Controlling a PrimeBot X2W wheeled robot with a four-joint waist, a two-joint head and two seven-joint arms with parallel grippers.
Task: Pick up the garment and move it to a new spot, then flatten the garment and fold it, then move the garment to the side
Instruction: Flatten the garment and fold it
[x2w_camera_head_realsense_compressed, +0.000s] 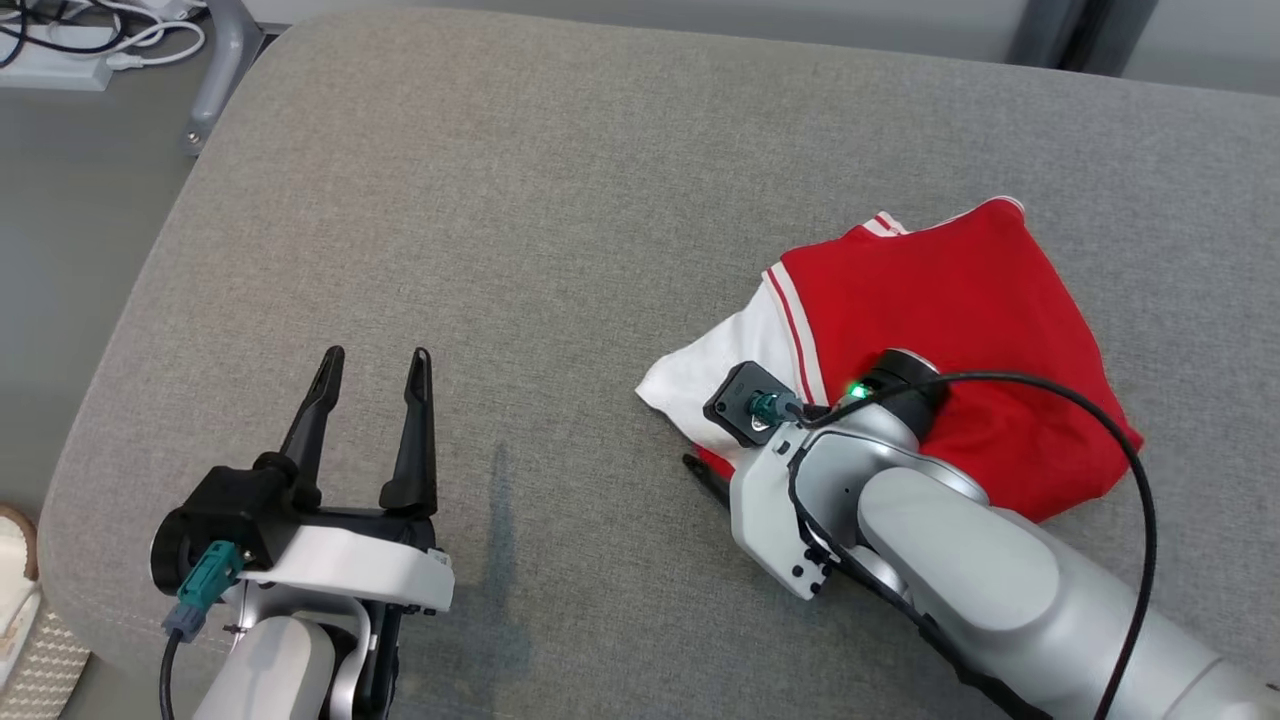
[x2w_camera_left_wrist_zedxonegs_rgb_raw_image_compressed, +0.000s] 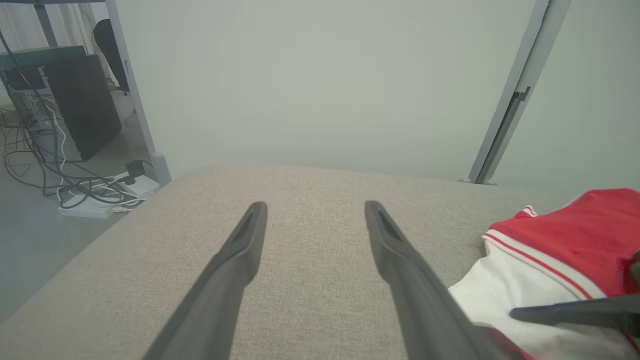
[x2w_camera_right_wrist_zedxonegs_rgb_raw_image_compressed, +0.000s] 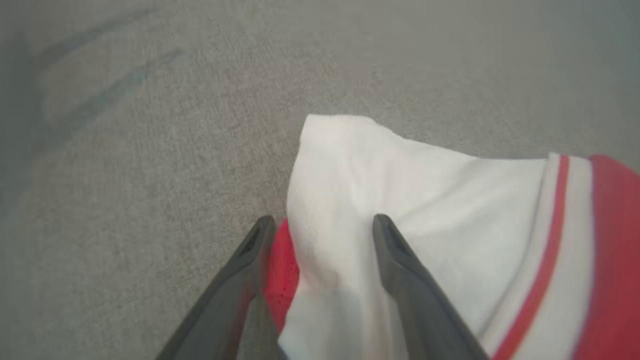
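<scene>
At three o'clock on the coarse grey woven cushion (x2w_camera_head_realsense_compressed: 500, 200) lies the garment (x2w_camera_head_realsense_compressed: 950, 320), a rumpled red cloth heap with a white panel and red-and-white striped trim. Over its soft white edge the right gripper (x2w_camera_right_wrist_zedxonegs_rgb_raw_image_compressed: 322, 222) straddles the fabric, tapered dark fingers spread, pinching nothing. At seven o'clock the left gripper (x2w_camera_head_realsense_compressed: 377, 355) stands spread over bare weave.

Red-and-white garment (x2w_camera_head_realsense_compressed: 950, 330), folded bundle, lying on grey cushion (x2w_camera_head_realsense_compressed: 520, 250)
</scene>
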